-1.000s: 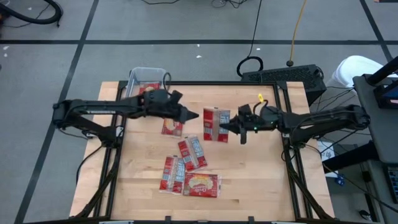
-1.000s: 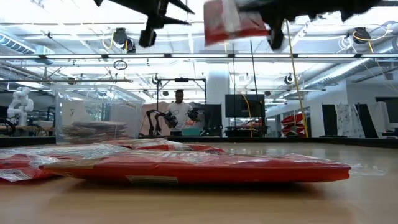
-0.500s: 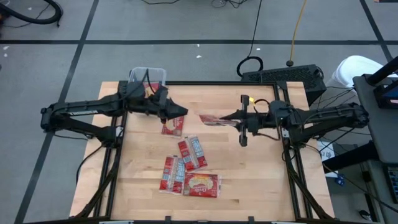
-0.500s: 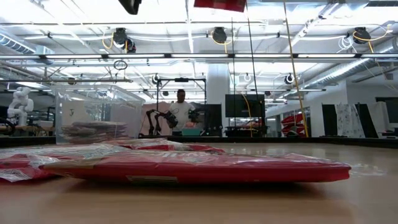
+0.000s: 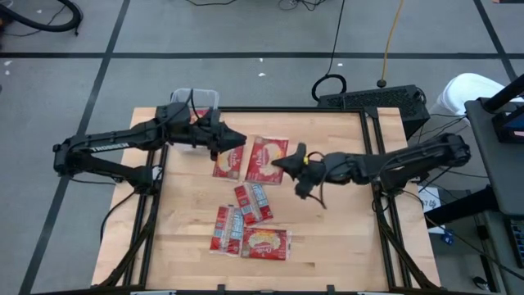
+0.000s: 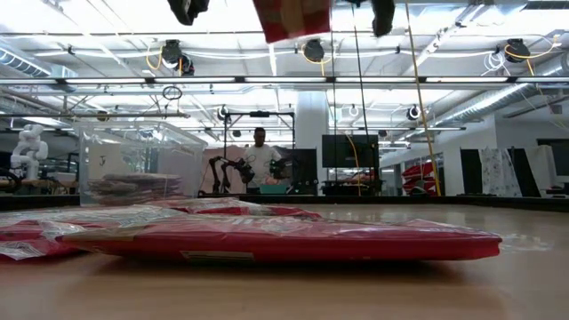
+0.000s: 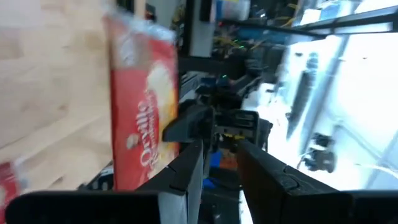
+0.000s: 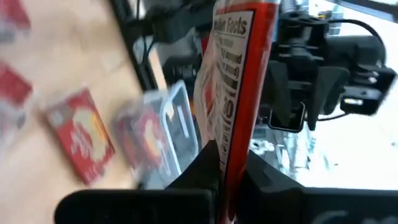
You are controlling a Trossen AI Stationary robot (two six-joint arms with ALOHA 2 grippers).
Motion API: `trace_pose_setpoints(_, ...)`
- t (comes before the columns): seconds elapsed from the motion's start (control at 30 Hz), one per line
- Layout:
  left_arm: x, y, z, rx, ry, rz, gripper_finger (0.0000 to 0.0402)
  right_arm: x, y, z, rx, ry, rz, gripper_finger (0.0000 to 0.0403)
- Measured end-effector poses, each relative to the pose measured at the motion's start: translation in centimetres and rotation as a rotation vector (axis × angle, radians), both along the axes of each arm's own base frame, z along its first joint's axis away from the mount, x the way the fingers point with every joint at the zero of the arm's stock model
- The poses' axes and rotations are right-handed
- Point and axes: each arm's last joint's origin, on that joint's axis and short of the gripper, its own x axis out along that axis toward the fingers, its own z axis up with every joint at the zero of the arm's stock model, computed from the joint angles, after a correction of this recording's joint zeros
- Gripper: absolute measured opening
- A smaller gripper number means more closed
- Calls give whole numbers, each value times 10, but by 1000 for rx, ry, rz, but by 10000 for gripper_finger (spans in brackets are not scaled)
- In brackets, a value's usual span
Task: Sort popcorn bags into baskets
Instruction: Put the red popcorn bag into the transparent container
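Right claw [image 5: 288, 161]: raised above the middle of the wooden surface [image 5: 344, 238], pinched shut on one edge of a popcorn bag [image 5: 267, 158]. The held bag shows its yellow popcorn face from above; in the right wrist view it stands edge-on between the fingers [image 8: 205, 163], printed panel visible.

Left claw [image 5: 237, 141]: in the air over the far-left part of the surface, just beside the held bag and pointing at it. Fingers [image 7: 186, 174] slightly parted, nothing between them.

Clear basket [image 5: 193, 100]: at the far-left corner of the surface, behind the left arm. The low view shows flat packets stacked inside it.

Loose popcorn bags on the surface: one [image 5: 227, 165] under the left claw, one [image 5: 254, 201] near the middle, one [image 5: 223, 229] nearer the front, and one [image 5: 265, 243] face up beside it, touching or overlapping.

Background: a person [image 6: 259, 158] stands far across the room.
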Motion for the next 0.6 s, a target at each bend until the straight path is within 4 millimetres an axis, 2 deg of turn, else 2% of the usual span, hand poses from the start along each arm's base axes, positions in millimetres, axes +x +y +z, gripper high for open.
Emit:
trace_pose_setpoints(0.13, -1, -1, -7, 3, 64, -41, 126, 5, 1, -4, -55, 5, -27, 7)
trace_pose_setpoints(0.23, 0, -1, -14, 23, 123, -54, 174, 5, 3, 1, -49, -36, -27, 7)
trace_pose_setpoints(0.37, 1, 0, -20, 27, 175, -54, 258, 5, 2, 12, -65, -68, -47, 7)
trace_pose_setpoints(0.47, 4, 1, -22, 23, 176, -53, 311, 6, 3, 20, -136, -69, -39, 7)
trace_pose_setpoints(0.53, 9, 2, -22, 28, 157, -55, 331, 8, 3, 18, -209, -51, -31, 7)
trace_pose_setpoints(0.6, 13, 3, -22, 42, 133, -62, 339, 9, 0, 15, -196, -34, -34, 7)
